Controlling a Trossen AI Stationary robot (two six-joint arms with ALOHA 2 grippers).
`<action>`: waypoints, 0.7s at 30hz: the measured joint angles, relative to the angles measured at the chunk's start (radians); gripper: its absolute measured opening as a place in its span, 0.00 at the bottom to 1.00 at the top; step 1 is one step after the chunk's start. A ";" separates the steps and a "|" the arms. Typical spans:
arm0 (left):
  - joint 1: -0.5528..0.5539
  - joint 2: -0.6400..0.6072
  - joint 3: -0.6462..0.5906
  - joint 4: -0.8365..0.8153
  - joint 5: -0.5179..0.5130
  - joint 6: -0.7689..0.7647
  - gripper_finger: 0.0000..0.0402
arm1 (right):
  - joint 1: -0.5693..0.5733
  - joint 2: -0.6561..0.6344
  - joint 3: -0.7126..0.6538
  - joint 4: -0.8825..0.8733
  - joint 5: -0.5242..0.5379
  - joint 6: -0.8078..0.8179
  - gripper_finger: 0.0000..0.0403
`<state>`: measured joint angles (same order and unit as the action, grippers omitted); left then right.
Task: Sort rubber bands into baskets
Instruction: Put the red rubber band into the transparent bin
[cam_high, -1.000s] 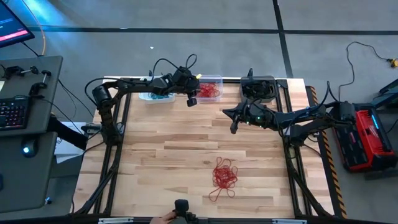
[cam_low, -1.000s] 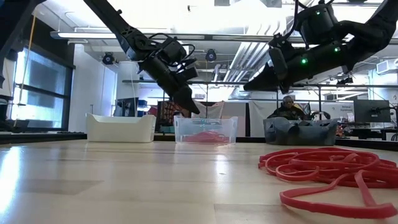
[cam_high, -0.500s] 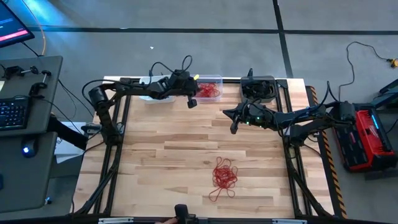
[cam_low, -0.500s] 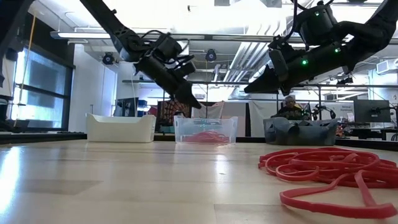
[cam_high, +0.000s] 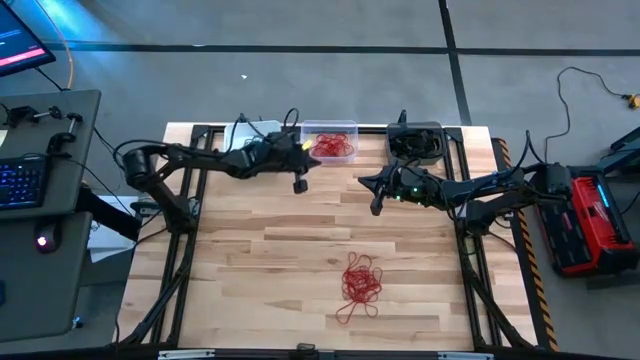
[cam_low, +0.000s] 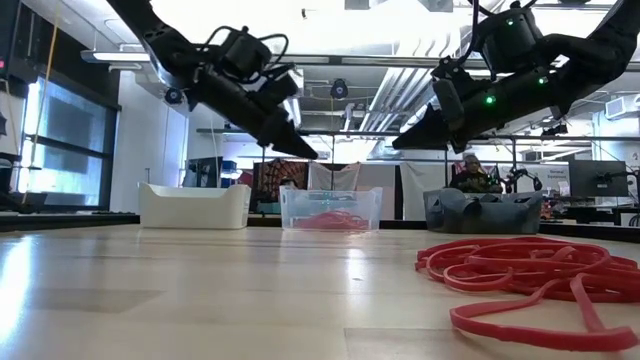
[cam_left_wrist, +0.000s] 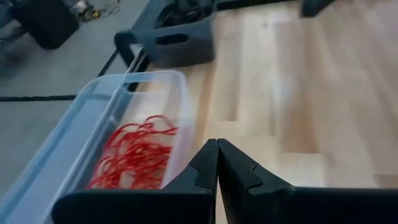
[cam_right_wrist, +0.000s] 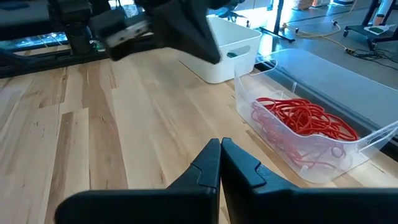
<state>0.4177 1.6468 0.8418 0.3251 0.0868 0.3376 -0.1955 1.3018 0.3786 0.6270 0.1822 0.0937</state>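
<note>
Sorting entry, red bands outstanding.

Item: loose pile of red rubber bands (cam_high: 361, 281) on bare wood, near the front edge of the table, right of centre; in the low view it sprawls close to the camera (cam_low: 520, 268). More red bands already lie in the clear basket (cam_high: 330, 129) at the far edge, centre. White basket (cam_high: 250, 130) sits to its left, largely under the left arm; dark grey basket (cam_high: 415, 139) to its right.

Left gripper (cam_high: 299, 184): just in front of the clear basket, in the air, jaws pressed together, nothing between them.

Right gripper (cam_high: 376, 207): in the air in front of the dark grey basket, jaws pressed together, empty.

Handling note: judged step is fetching the next band from the pile. Either gripper would need to spread its jaws before descending, aim at a loop standing proud at the pile's rim rather than its tangled middle, and lift slowly so neighbours drop away.

Surface: pale wooden plank table (cam_high: 250, 270), black frame rails along both sides.

Room: grey floor; desk with keyboard (cam_high: 20, 183) on the left; red case (cam_high: 598, 220) on the right; a person seated far behind the dark grey basket in the low view.
</note>
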 joint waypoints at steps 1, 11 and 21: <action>-0.010 -0.011 -0.016 0.014 0.000 -0.010 0.00 | 0.000 0.000 0.000 0.001 -0.001 0.000 0.00; -0.113 -0.111 -0.150 0.061 0.000 -0.067 0.00 | 0.021 0.000 0.000 0.005 -0.046 -0.021 0.00; -0.176 -0.124 -0.261 0.198 -0.001 -0.153 0.00 | 0.118 0.000 0.000 0.011 -0.047 -0.068 0.00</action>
<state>0.2415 1.5230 0.5805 0.5231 0.0863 0.1850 -0.0773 1.3018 0.3786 0.6380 0.1356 0.0261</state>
